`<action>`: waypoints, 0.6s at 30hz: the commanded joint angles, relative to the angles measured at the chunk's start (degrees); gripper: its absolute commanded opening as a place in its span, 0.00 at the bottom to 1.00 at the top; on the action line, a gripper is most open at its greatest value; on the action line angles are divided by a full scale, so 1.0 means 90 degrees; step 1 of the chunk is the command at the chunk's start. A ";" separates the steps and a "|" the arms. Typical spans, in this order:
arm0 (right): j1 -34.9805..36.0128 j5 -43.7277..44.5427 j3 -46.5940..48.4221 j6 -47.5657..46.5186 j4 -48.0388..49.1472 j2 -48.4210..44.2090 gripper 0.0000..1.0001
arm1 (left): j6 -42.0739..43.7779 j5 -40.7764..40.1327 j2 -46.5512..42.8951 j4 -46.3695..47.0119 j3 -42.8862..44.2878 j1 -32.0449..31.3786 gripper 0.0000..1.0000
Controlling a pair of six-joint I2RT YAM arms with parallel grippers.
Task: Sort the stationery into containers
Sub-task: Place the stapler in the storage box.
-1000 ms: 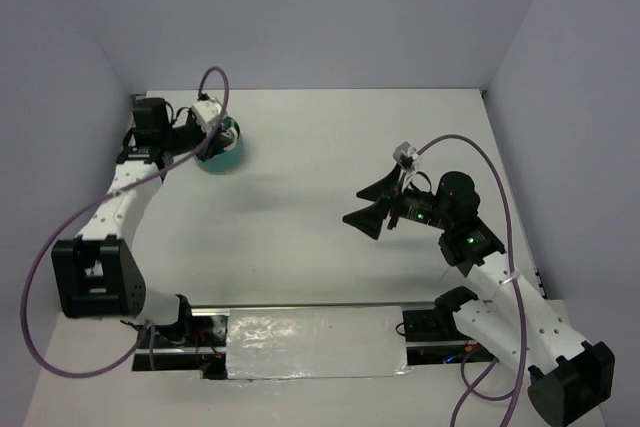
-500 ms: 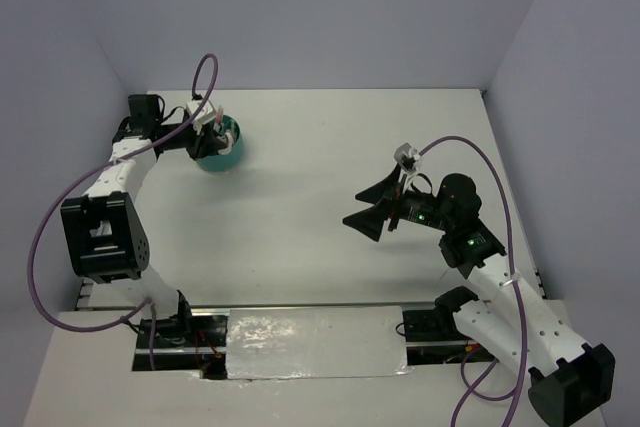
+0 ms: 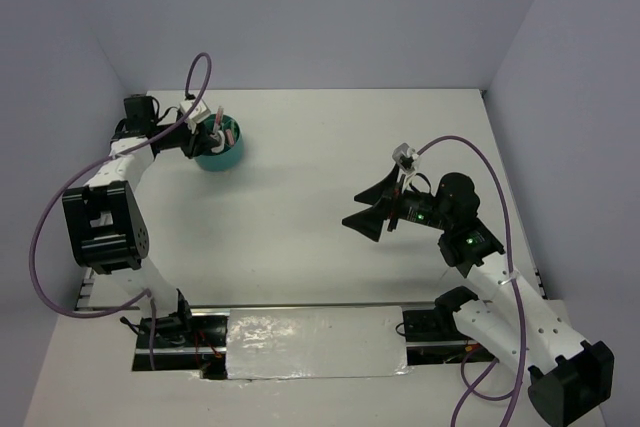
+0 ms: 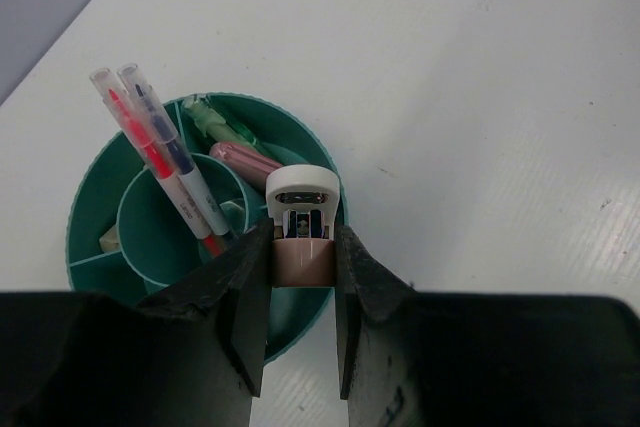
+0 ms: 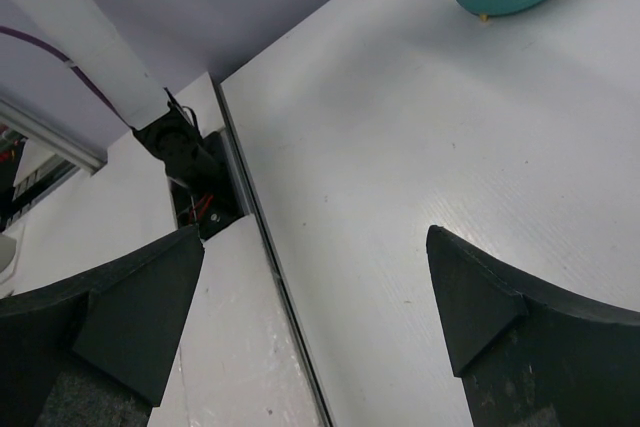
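- brown block with white cap: lower centre of left wrist view, over the lower-right rim of the teal organizer. Can't tell if it touches.
- Looks small, light and rigid, with smooth sides that could slip. Best gripped across the flat sides, low on the body.
- left gripper: part-closed, pinching the block from both sides.
- two pens lean in the centre cup. The green piece and pink piece are in the compartment above the block.
- left arm: stretched to upper left of top view, wrist above the organizer.
- right gripper: spread wide, empty, mid-right, well apart.
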 commanded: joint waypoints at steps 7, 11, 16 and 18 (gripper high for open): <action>-0.0004 -0.0179 -0.0008 0.0023 0.0329 0.0046 1.00 | -0.0075 0.0154 0.0212 0.0494 0.0071 0.0091 0.10; -0.0005 -0.0198 -0.0008 0.0014 0.0348 0.0056 1.00 | -0.0211 0.0028 0.0252 0.0649 -0.0017 0.0120 0.14; -0.0004 -0.0218 -0.0018 0.0014 0.0358 0.0046 1.00 | -0.0436 -0.0099 0.0232 0.0933 -0.0153 0.0150 0.47; -0.0014 -0.0208 0.0001 0.0014 0.0348 0.0036 1.00 | -0.0542 -0.0080 0.0232 0.1011 -0.0193 0.0179 0.99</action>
